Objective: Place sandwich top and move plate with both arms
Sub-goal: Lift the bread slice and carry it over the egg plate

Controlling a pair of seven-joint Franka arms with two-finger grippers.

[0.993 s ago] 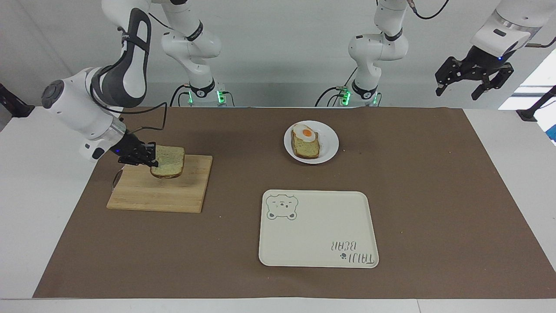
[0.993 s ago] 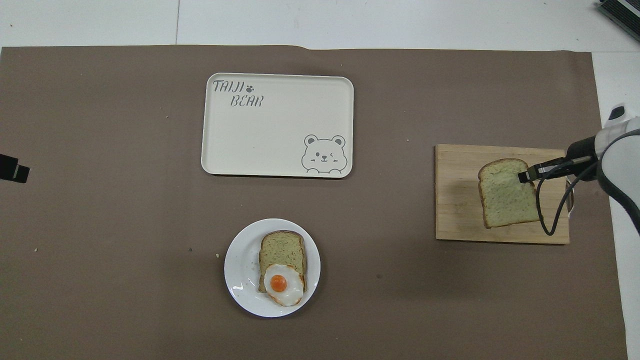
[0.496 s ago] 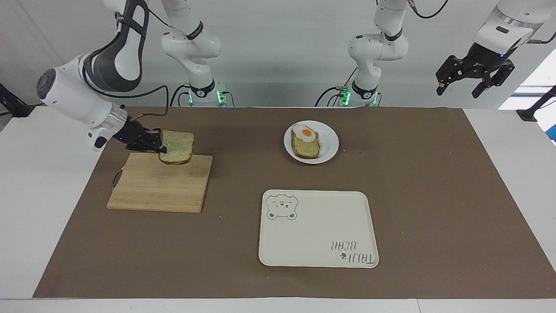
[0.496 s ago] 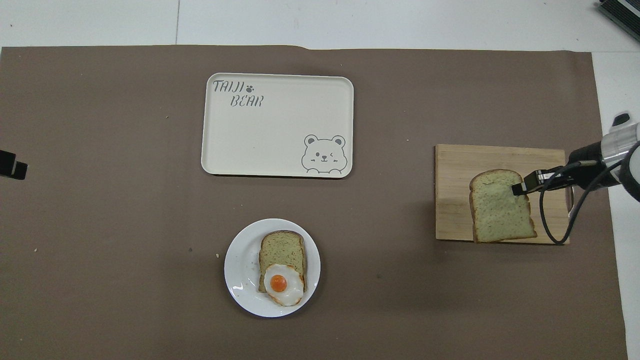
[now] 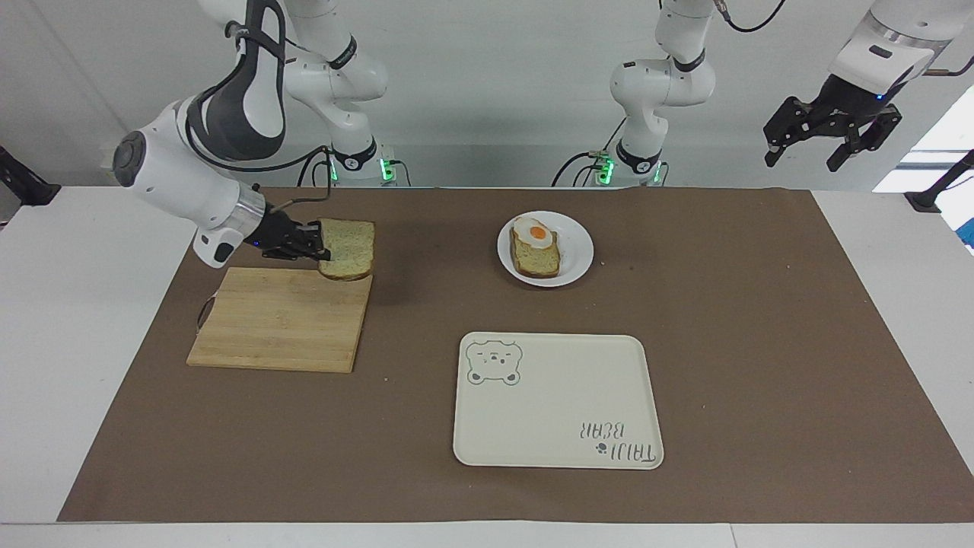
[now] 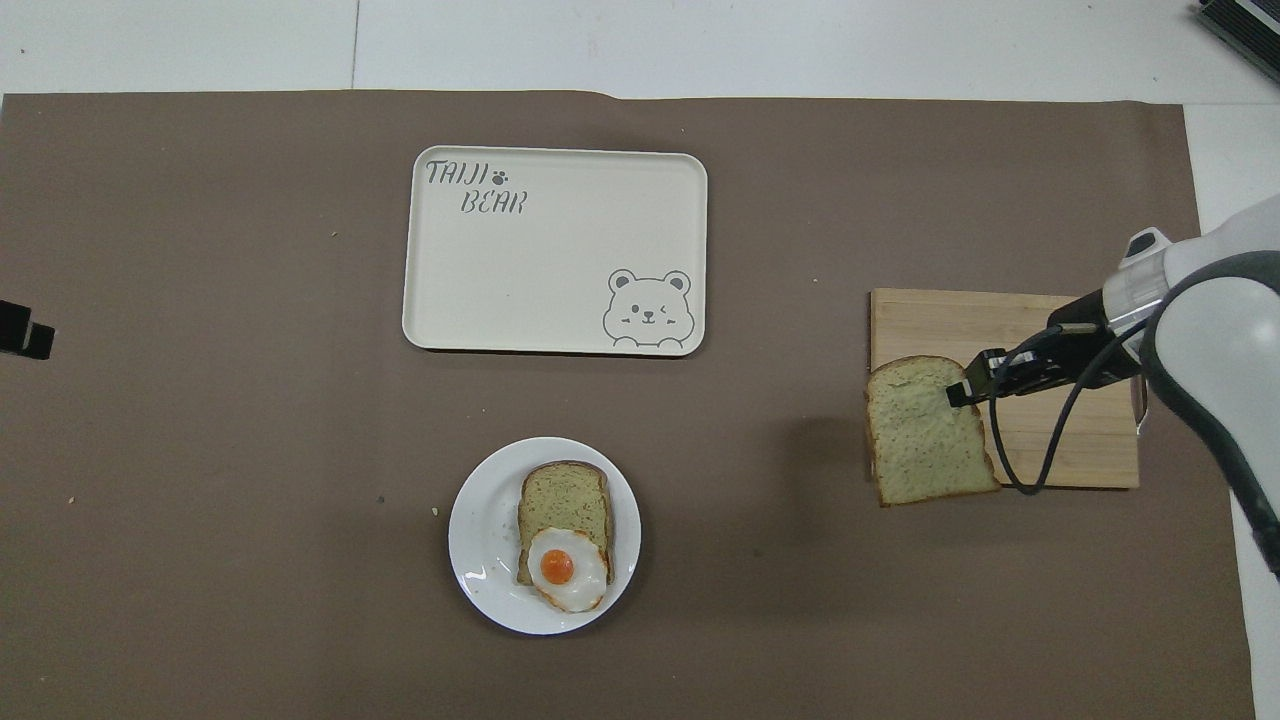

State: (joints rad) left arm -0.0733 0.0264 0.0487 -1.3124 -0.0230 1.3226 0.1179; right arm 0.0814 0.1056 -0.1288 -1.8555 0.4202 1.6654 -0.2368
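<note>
The sandwich top (image 5: 350,247), a plain speckled bread slice, hangs in my right gripper (image 5: 319,250), which is shut on the slice's edge. It is held in the air over the corner of the wooden cutting board (image 5: 281,320) nearest the plate; it also shows in the overhead view (image 6: 925,440) with the right gripper (image 6: 962,392). The small white plate (image 5: 578,255) holds a bread slice with a fried egg (image 5: 536,251). My left gripper (image 5: 829,141) waits open and empty, raised high off the left arm's end of the table.
A cream tray with a bear drawing (image 5: 555,399) lies farther from the robots than the plate (image 6: 480,540). The cutting board (image 6: 1060,440) lies at the right arm's end. A brown mat (image 5: 761,342) covers the table.
My right gripper has lifted the sandwich top off the cutting board and carried it toward the plate, now over the board's corner. The left arm has barely moved.
</note>
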